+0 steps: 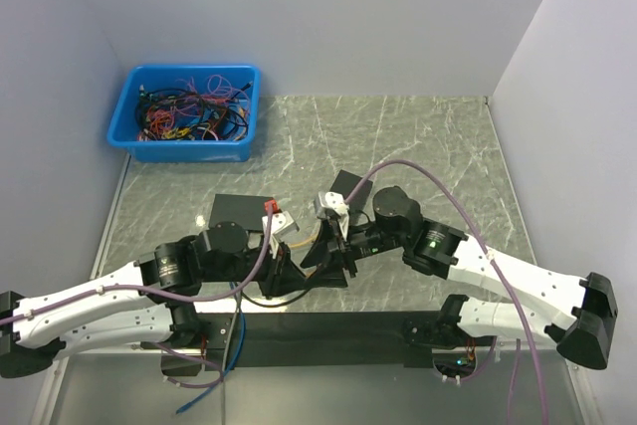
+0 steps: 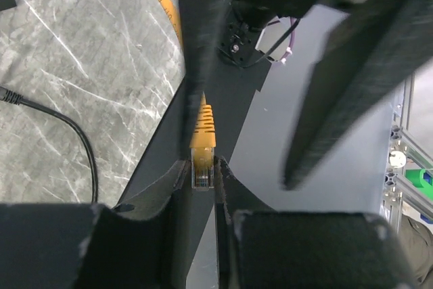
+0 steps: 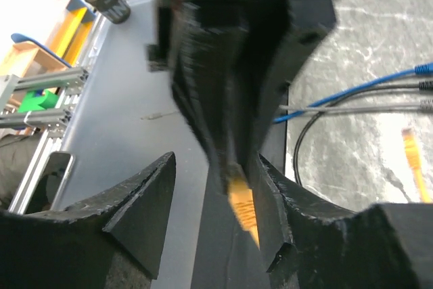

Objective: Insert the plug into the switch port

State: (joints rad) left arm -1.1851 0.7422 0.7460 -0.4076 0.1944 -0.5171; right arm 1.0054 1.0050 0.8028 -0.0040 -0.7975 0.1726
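My left gripper (image 2: 203, 167) is shut on the plug (image 2: 203, 164), a clear connector with an orange boot. Its orange cable (image 2: 161, 1) runs away over the table. My right gripper (image 3: 215, 191) stands open, facing the left one. Its jaws straddle the left fingers (image 3: 223, 65) and the plug's orange boot (image 3: 241, 202), which lies close to the right-hand jaw. In the top view both grippers (image 1: 317, 264) meet tip to tip near the table's front middle. A flat black box (image 1: 237, 210) behind them may be the switch. I cannot make out its port.
A blue bin (image 1: 186, 111) of tangled cables sits at the back left. A second black box (image 1: 348, 186) lies behind the right gripper. Blue (image 3: 369, 86), grey and black cables and a loose orange connector (image 3: 413, 148) lie on the marble table (image 1: 418, 136).
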